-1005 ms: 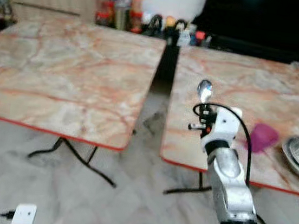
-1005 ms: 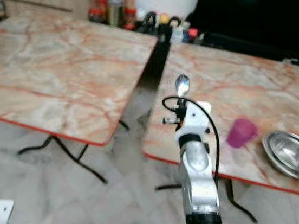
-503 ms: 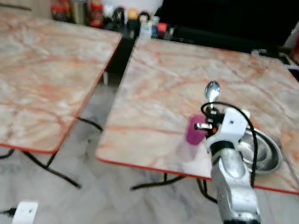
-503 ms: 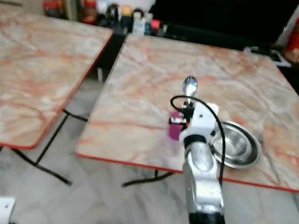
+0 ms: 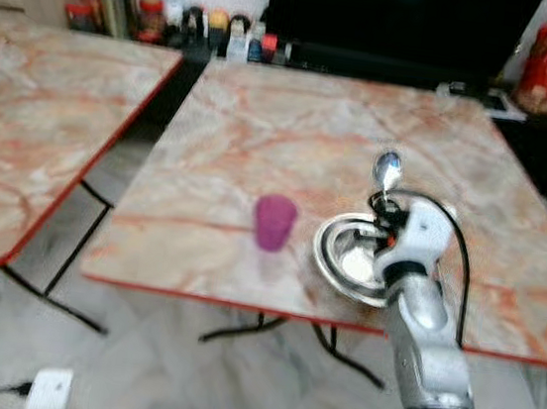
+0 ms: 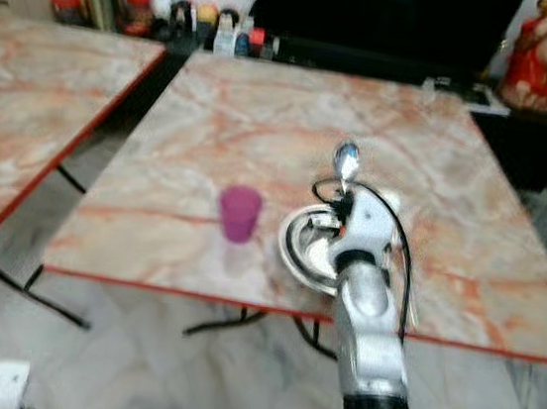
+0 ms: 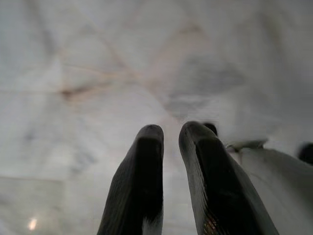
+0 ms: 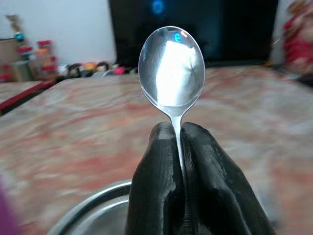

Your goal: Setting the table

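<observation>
Right gripper pinches spoon stem upright above bowl; thin grip may pivot, dropping it.

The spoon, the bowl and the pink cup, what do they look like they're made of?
Spoon in the right hand: polished metal, probably steel; it mirrors the room. Bowl: also shiny silvery metal, with bright glare inside. Cup: likely plastic, judging by its even magenta, slightly translucent look, though blur leaves that open.

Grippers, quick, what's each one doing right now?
Left gripper: fingers nearly together, holding nothing.
Right gripper: closed on a spoon, bowl end up.
</observation>
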